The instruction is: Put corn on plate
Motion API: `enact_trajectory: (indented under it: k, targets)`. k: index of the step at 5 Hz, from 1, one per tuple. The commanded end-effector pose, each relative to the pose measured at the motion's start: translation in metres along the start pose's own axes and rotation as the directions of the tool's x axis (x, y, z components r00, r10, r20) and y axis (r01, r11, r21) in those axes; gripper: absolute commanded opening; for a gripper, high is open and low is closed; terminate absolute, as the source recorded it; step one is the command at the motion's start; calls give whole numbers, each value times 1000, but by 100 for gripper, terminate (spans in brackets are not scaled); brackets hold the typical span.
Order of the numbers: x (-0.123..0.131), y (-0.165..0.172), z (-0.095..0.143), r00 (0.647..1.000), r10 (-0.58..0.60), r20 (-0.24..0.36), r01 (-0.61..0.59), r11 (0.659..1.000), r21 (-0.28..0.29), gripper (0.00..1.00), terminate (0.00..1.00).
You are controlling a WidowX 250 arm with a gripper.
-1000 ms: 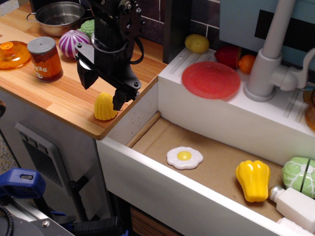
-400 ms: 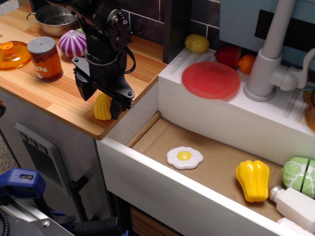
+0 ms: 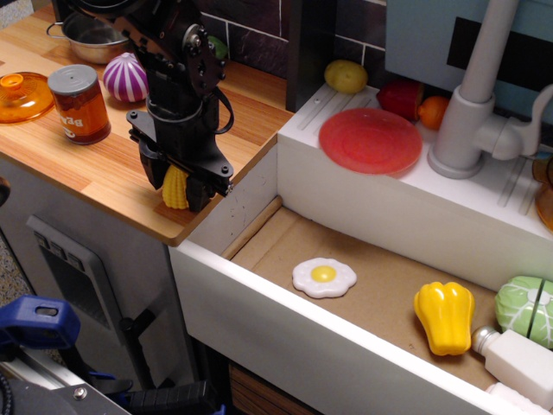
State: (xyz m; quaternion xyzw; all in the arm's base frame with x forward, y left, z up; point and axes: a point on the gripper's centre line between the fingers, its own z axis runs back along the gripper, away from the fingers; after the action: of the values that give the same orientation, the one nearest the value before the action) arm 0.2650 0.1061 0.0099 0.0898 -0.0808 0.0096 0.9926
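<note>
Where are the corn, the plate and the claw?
corn (image 3: 174,188), main camera view, ridged yellow side between the fingers
plate (image 3: 371,140), main camera view, flat red centre
claw (image 3: 175,189), main camera view, between its fingertips

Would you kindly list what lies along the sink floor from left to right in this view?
Fried egg → yellow bell pepper → green cabbage-like toy, with a white bottle below it at the right edge.

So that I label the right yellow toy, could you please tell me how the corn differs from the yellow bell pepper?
The corn is small and ridged with kernel rows; the yellow bell pepper is larger, smooth and lobed. The corn stands on the wooden counter between the pincer fingers; the pepper lies free in the sink. Both are yellow toy foods.
</note>
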Motion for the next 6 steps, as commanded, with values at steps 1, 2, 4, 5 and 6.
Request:
enact_trajectory:
  k: [1, 2, 4, 5, 6]
  targets:
    - [30, -11, 30, 992, -75, 100, 74, 997, 11, 0, 0]
    - [63, -43, 49, 965, -181, 189, 172, 983, 66, 0, 0]
    - [137, -102, 59, 909, -304, 285, 287, 953, 101, 0, 0]
    - [159, -111, 62, 910, -316, 269, 303, 949, 91, 0, 0]
    - [161, -113, 49, 900, -322, 293, 325, 945, 39, 0, 0]
